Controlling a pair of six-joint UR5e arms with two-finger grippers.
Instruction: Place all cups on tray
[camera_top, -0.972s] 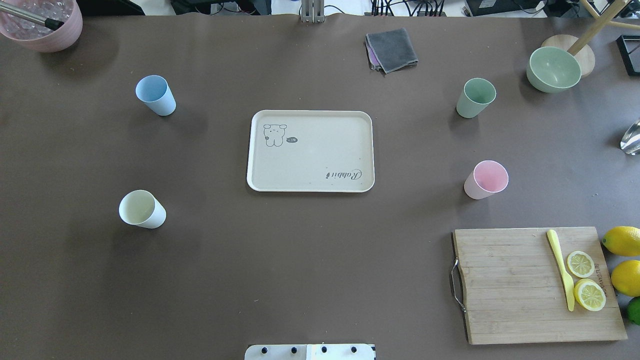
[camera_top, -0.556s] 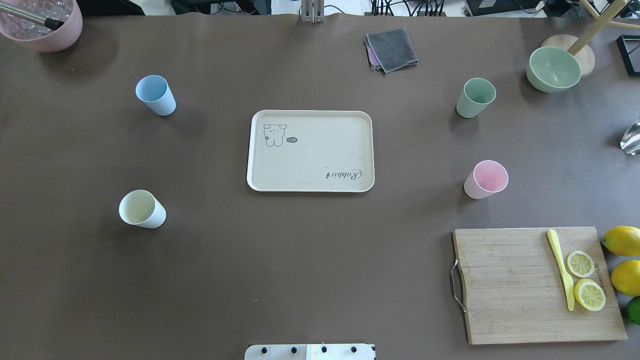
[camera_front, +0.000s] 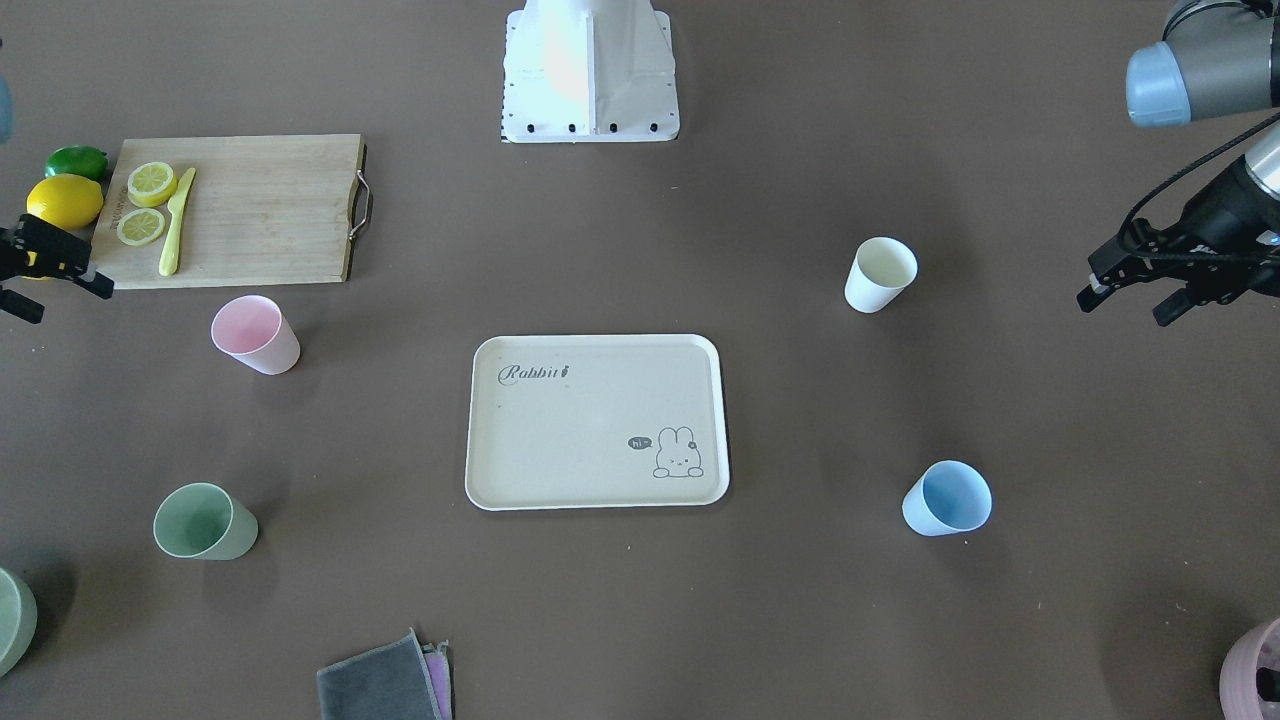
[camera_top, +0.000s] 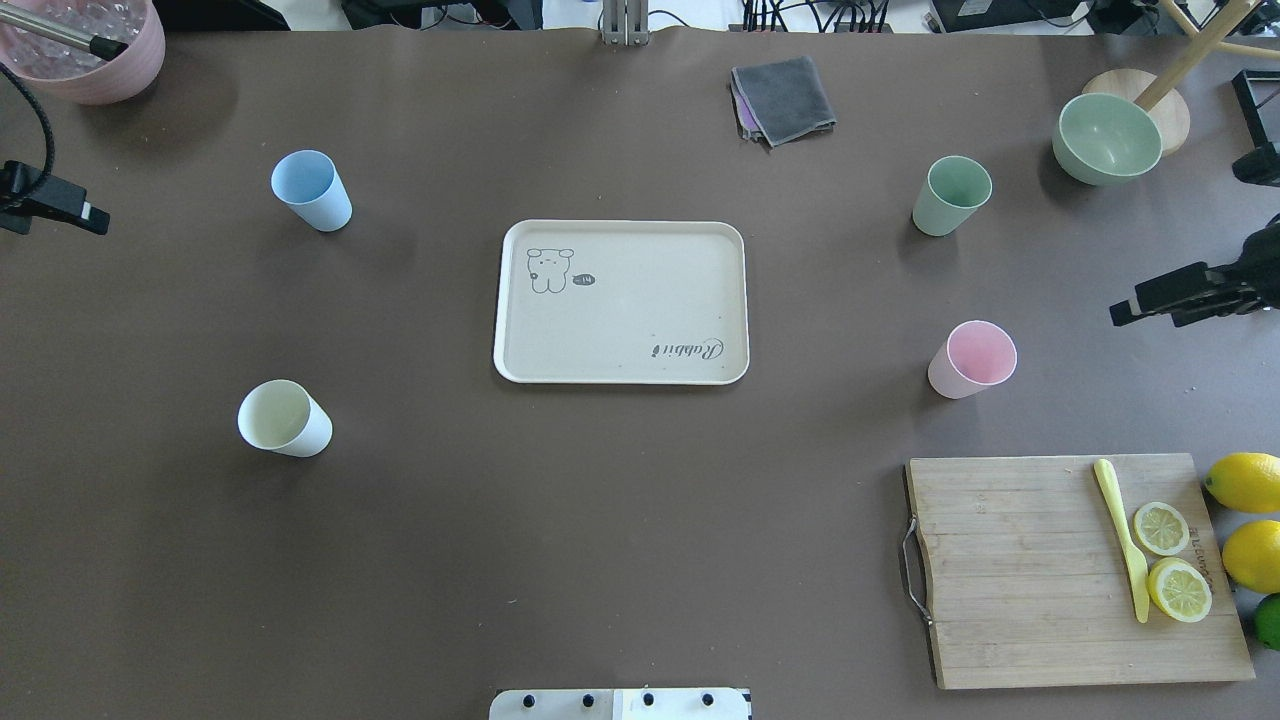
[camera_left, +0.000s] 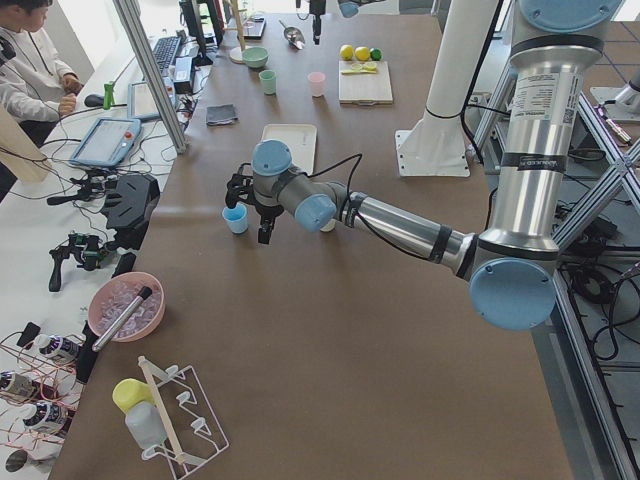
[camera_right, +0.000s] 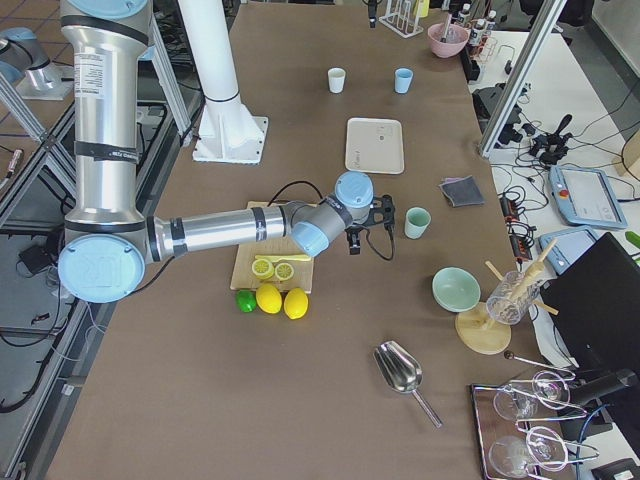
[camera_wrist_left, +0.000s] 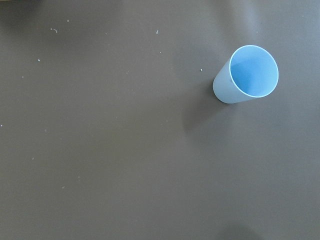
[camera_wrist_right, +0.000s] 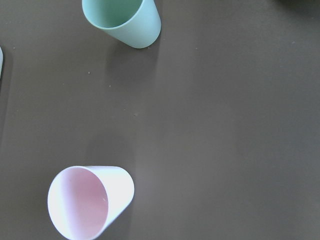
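While both hang spread, the left claw (camera_front: 1127, 306) is closest to the blue cup (camera_front: 945, 500), the right claw (camera_front: 65, 300) to the pink cup (camera_front: 255, 335).

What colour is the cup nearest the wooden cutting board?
The cup is pastel pink, clearest in the overhead view.

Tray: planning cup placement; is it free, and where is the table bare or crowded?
The tray is bare. Wide bare table separates it from the blue cup, cream cup, green cup and pink cup. Crowded: the cutting board, with lemon halves and knife.
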